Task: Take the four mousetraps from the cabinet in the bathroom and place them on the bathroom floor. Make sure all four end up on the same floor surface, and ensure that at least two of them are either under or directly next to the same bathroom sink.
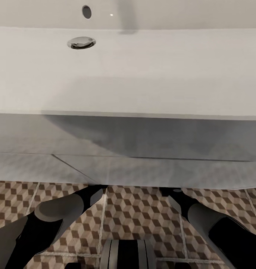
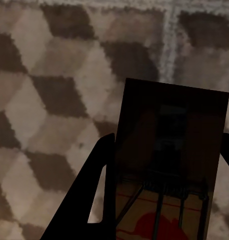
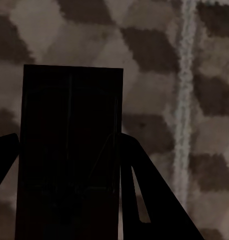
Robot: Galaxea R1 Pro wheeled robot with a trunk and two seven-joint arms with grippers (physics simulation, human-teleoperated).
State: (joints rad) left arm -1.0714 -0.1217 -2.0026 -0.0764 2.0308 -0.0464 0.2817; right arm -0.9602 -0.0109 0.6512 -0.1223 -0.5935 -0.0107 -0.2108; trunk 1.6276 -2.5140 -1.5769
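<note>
Your head camera looks down on the sink (image 1: 143,74), a wide white trough whose long axis runs left to right across the view. Nothing lies in the basin; its chrome drain (image 1: 81,42) sits toward the left end, with a dark overflow hole (image 1: 86,11) above it. The flat white vanity front (image 1: 128,149) drops below the rim. Under it you see the bathroom floor (image 1: 139,216), cube-patterned tiles with pale grout. Both your forearms reach forward beneath the vanity edge.

Left wrist view: your left gripper (image 2: 169,170) is clamped on a mousetrap (image 2: 169,150), one dark finger (image 2: 89,200) against its long edge. The trap's long axis runs along the fingers, pointing away from the wrist; wire spring and red print show at the near end. Tiles lie close behind it; contact cannot be judged.

Right wrist view: your right gripper (image 3: 69,165) grips a second mousetrap (image 3: 69,150) between its fingers (image 3: 144,200), same lengthwise heading, surface in shadow, over the tiles beside a grout line (image 3: 184,100).
</note>
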